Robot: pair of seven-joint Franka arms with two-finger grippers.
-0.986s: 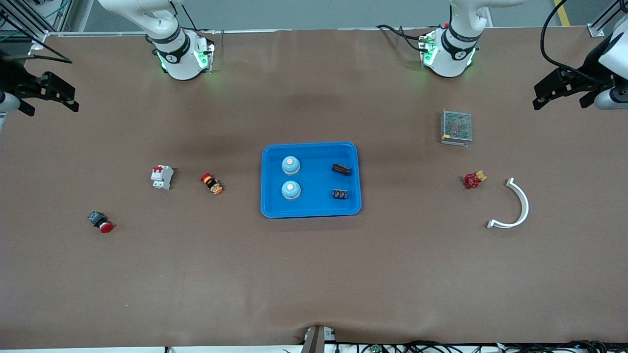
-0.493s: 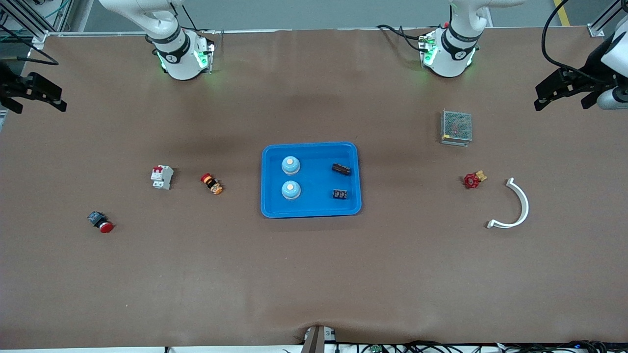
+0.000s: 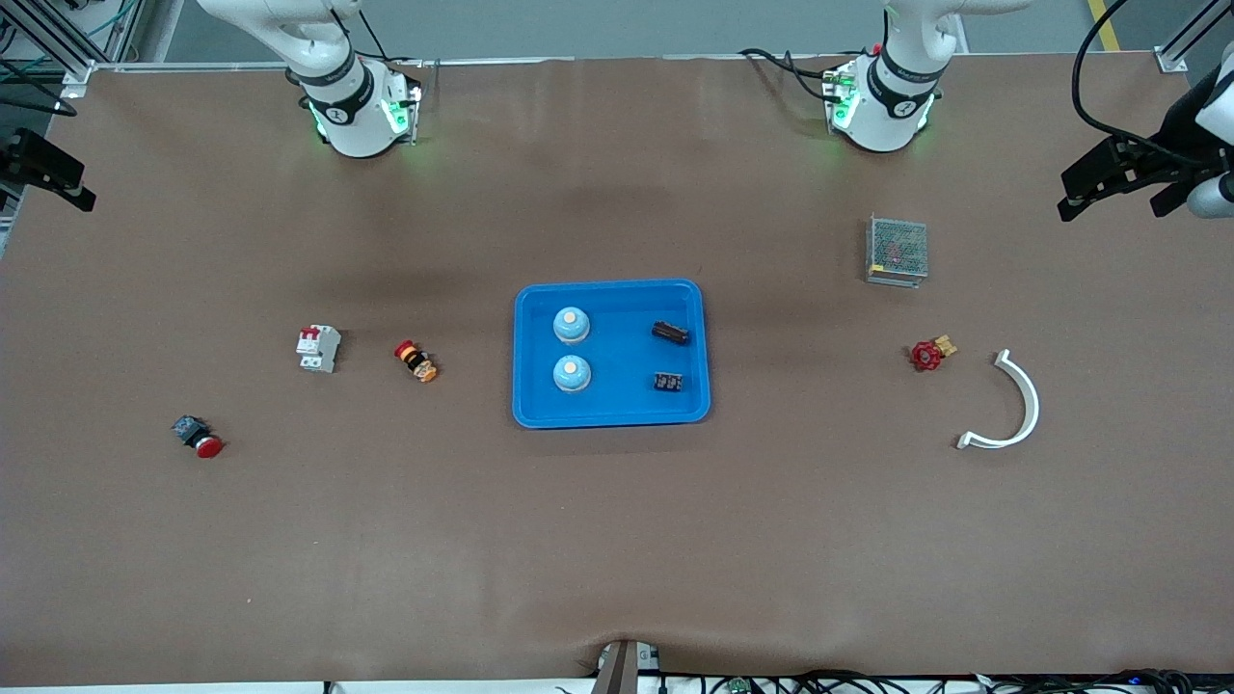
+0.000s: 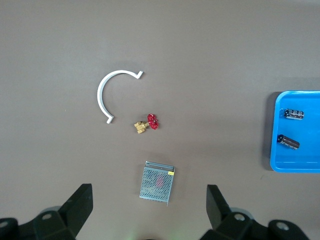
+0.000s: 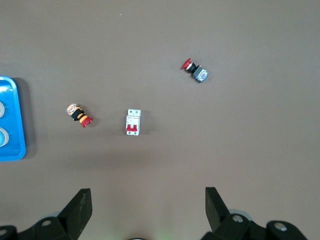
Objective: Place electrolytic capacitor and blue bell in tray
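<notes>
The bright-blue tray (image 3: pixel 617 400) lies mid-table. In it stand two blue bells (image 3: pixel 571 325) (image 3: pixel 571 373), with a dark cylindrical capacitor (image 3: pixel 670 333) and a second black component (image 3: pixel 668 383) lying beside them. The left wrist view shows the tray's end (image 4: pixel 300 162) with the capacitor (image 4: pixel 288 142). My left gripper (image 3: pixel 1109 193) (image 4: pixel 149 200) hangs open and empty over the left arm's end of the table. My right gripper (image 3: pixel 58 173) (image 5: pixel 148 202) hangs open and empty over the right arm's end, partly out of the front view.
Toward the left arm's end lie a metal mesh box (image 3: pixel 897 250), a red valve (image 3: pixel 928 355) and a white curved piece (image 3: pixel 1012 405). Toward the right arm's end lie a white breaker (image 3: pixel 318 348), an orange-and-red button (image 3: pixel 415 361) and a red push button (image 3: pixel 198 436).
The right gripper has drawn outward toward the table's end; it has slid mostly out of the front view. Nothing in the tray has moved.
</notes>
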